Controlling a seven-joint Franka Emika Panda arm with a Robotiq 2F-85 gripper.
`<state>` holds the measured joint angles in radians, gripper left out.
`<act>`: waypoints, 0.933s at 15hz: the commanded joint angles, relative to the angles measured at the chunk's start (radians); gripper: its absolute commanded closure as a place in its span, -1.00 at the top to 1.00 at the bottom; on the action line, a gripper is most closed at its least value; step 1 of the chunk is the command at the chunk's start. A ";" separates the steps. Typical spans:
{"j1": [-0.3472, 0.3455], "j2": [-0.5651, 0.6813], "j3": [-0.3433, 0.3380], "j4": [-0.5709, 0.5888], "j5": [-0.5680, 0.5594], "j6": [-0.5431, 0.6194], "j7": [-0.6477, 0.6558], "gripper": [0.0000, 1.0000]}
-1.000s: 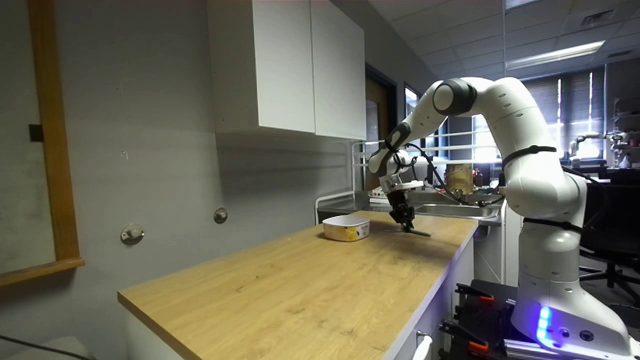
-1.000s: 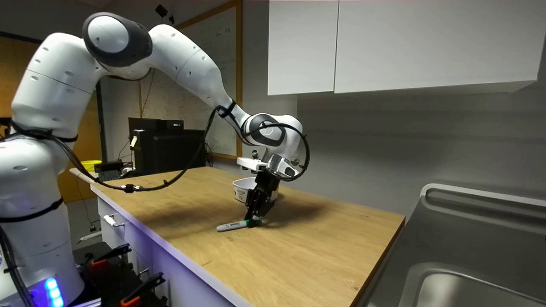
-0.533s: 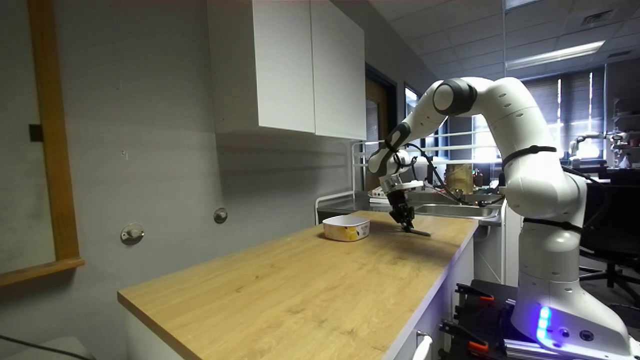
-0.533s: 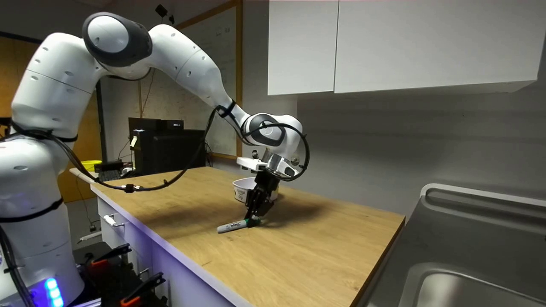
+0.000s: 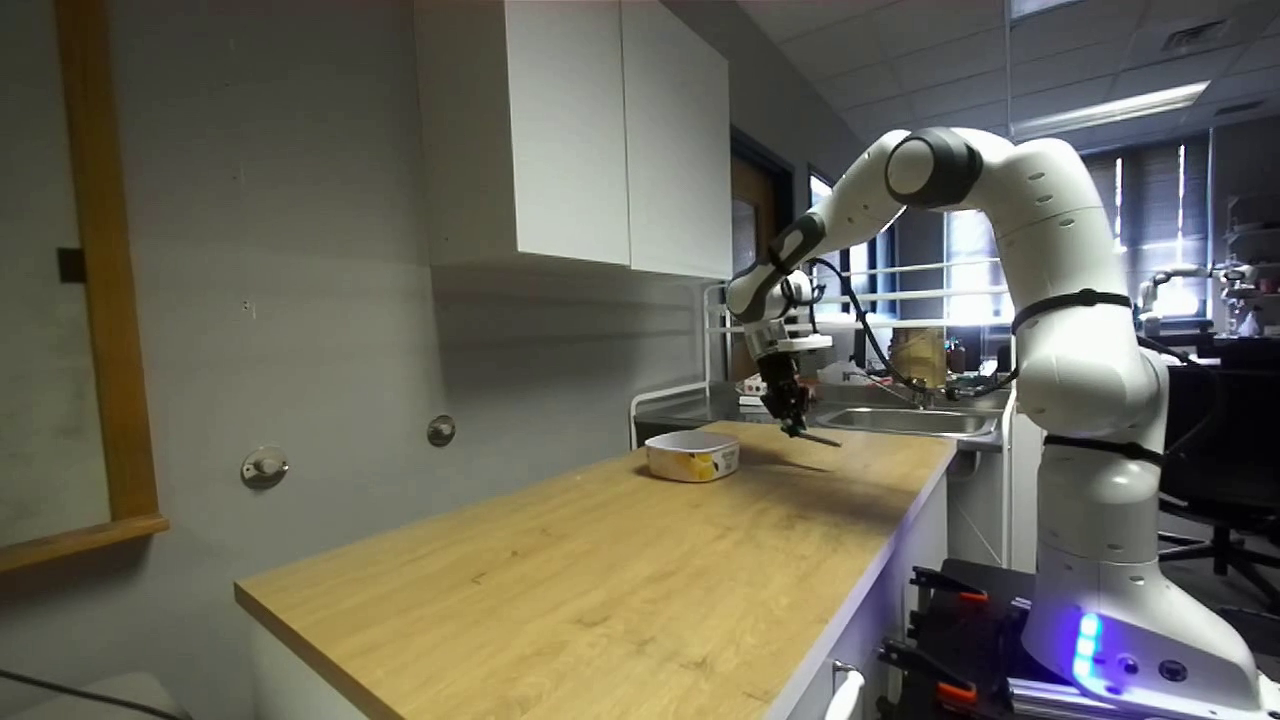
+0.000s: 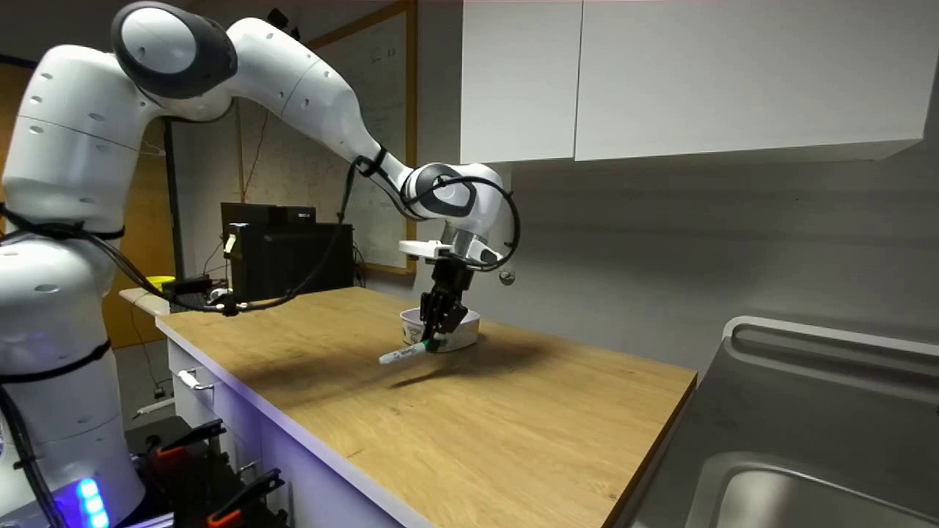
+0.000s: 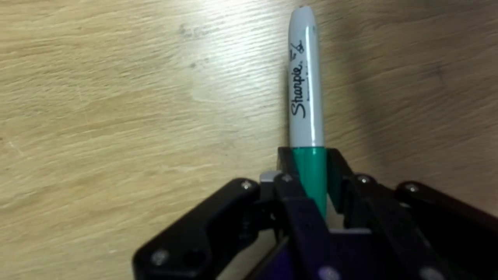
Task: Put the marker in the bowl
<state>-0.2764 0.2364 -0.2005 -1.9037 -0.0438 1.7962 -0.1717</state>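
The end effector (image 7: 310,161) was narrowed onto the marker (image 7: 308,116), its two dark fingers (image 7: 287,161) bearing against opposite sides of the green cap (image 7: 312,173). In the wrist view, the grey barrel (image 7: 305,77), lettered "Sharpie", projected beyond them. The marker was suspended above the worktop (image 6: 513,433), apart from its surface; in an exterior view, a thin shadow (image 6: 433,376) lay on the wood grain below. In both exterior views, the free end of the barrel appeared lower than the capped end. The bowl (image 5: 692,465) stood upright on the worktop, with a yellow pattern on its pale wall; the marker was outside it and near it. In an exterior view, the end effector partly covered the bowl. The white arm (image 5: 1050,220) arched over the worktop. A white cabinet (image 5: 570,150) was mounted above, on the grey wall (image 5: 320,300), and a metal sink (image 5: 905,422) lay past one end of the worktop.
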 commanded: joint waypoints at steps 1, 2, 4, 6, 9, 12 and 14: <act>0.047 -0.137 0.013 -0.059 -0.021 -0.006 0.037 -0.79; 0.062 -0.162 0.018 -0.059 -0.027 -0.009 0.047 -0.79; 0.101 -0.196 0.038 -0.045 -0.051 -0.011 0.090 -0.79; 0.142 -0.201 0.067 -0.009 -0.087 -0.021 0.154 -0.79; 0.203 -0.174 0.119 0.054 -0.161 -0.046 0.265 -0.79; 0.264 -0.095 0.170 0.182 -0.212 -0.128 0.341 -0.79; 0.295 -0.026 0.190 0.293 -0.226 -0.200 0.353 -0.79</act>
<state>-0.0133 0.0888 -0.0363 -1.7923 -0.2333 1.7076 0.1462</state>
